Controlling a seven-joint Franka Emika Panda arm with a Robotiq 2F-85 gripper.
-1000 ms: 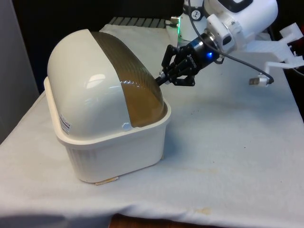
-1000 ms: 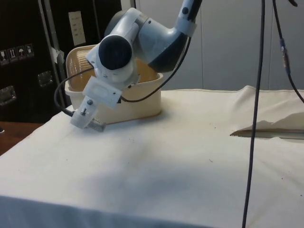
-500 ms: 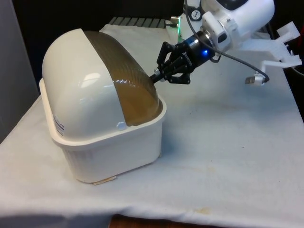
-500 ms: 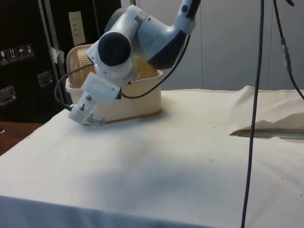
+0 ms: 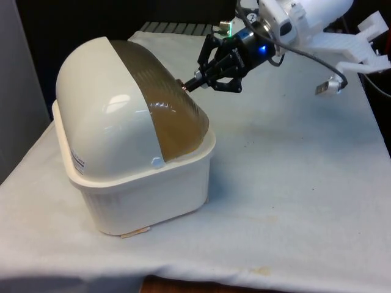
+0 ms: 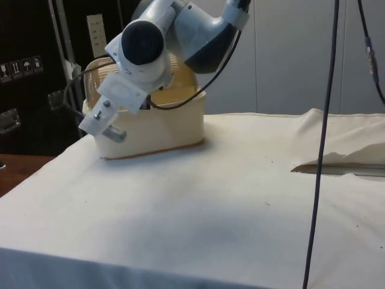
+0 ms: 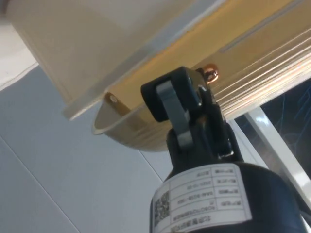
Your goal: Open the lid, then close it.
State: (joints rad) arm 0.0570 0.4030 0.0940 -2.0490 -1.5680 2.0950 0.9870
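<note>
A cream bread box [image 5: 140, 183] stands on the white cloth at the front view's left, with a ribbed, translucent brown roll-top lid [image 5: 153, 79] over its dome. My black gripper [image 5: 190, 84] reaches down from the front view's right and meets the lid high on the curve. In the wrist view the gripper [image 7: 187, 85] is shut at the lid's lower edge, where a small copper knob [image 7: 210, 74] pokes out beside the fingers. The box [image 6: 162, 123] stands in the side view behind my arm, which hides the gripper there.
White cloth [image 5: 293, 183] stretches over the table to the front view's right of the box. A raised fold in the cloth [image 6: 337, 159] lies at the side view's right, and a black cable [image 6: 322, 150] hangs in front of it.
My gripper has climbed up the lid's curve towards the front view's left, drawing the lid's edge up with it. The box has shifted slightly on the cloth.
</note>
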